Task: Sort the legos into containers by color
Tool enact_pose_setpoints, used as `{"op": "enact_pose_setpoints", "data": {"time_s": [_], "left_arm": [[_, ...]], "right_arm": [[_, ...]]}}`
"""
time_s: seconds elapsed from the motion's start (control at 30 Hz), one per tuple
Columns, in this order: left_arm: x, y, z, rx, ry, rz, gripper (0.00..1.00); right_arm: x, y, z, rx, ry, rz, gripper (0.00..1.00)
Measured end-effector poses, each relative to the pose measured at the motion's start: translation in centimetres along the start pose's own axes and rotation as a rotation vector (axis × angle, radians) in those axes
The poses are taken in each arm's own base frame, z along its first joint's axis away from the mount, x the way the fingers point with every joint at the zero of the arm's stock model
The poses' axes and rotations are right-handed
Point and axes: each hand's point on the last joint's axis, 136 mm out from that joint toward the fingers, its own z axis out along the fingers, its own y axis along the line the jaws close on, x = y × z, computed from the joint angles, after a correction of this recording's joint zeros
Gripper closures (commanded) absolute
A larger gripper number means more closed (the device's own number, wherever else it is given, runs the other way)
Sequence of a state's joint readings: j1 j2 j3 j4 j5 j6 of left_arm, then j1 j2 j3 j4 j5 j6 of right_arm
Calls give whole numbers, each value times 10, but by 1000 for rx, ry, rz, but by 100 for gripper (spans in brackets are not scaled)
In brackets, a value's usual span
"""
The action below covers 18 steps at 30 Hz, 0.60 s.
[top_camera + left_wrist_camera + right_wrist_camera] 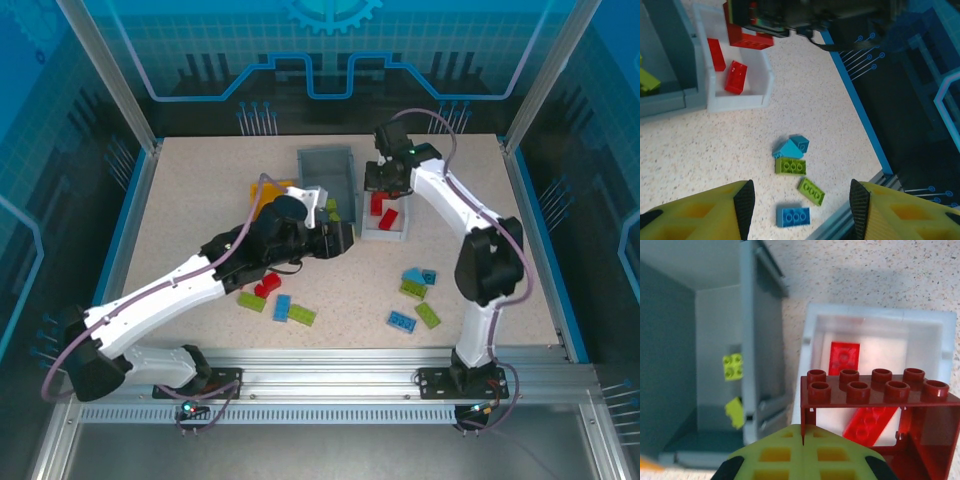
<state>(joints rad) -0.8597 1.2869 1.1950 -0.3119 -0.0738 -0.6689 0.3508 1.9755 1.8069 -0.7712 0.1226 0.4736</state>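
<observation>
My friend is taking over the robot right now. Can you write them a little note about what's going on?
Left gripper: open, empty.
Right gripper: shut on a red brick over the white bin.
Done: two reds in the white bin, two greens in the grey bin.
Yellow bin: inside hidden by the left arm.
To do: drop the red brick; sort the loose bricks (blue, green, two red) on the table.

Overhead overview; wrist close-ups sharing white bin [740, 102]
</observation>
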Motion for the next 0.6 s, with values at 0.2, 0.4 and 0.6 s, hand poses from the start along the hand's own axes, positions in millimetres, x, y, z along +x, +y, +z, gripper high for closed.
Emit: {"op": "enact_pose_setpoints", "data": {"time_s": [0.2,0.4,0.6], "left_arm": [[3,3,21,-21,23,21,44],[4,4,24,-24,27,21,44],[3,4,21,-24,24,20,43]], "right_arm": [[-8,-20,44,44,72,57,100],[4,-28,63,75,136,88,96],[7,-30,66,83,150,103,80]]}}
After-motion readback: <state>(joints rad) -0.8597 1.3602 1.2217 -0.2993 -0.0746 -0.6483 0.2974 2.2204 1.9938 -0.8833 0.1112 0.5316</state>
